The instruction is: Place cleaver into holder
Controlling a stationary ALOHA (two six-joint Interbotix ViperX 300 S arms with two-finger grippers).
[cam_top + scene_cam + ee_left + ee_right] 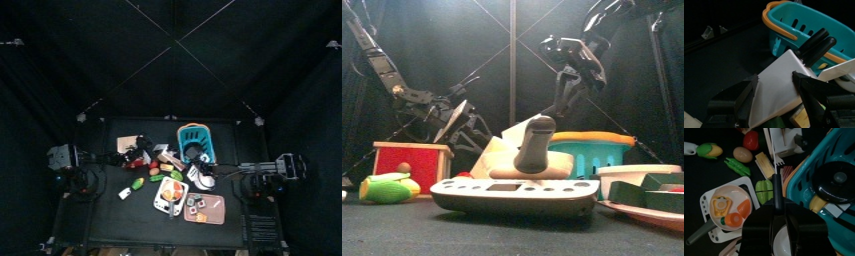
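The cleaver (pixel 784 85) has a white blade and a black handle (pixel 817 45). It hangs tilted above the table, next to the blue basket (pixel 811 25). My right gripper (pixel 777 210) is shut on the handle, and the cleaver (pixel 777 188) shows edge-on beyond its jaws. My left gripper (pixel 777 92) is open, one jaw on each side of the white holder and neither pressing on it. A tan box with a red face stands at the table's left (pixel 412 162), behind the left gripper. In the front view the white holder (pixel 500 160) slants up between box and basket.
The orange-rimmed basket (pixel 197 138) holds a black lid, and a white pot stands beside it. Below the right gripper lie a white pan with toy food (pixel 724 208), green vegetables (pixel 764 190) and an egg (pixel 743 154). A pink tray (pixel 516 195) sits at the front edge.
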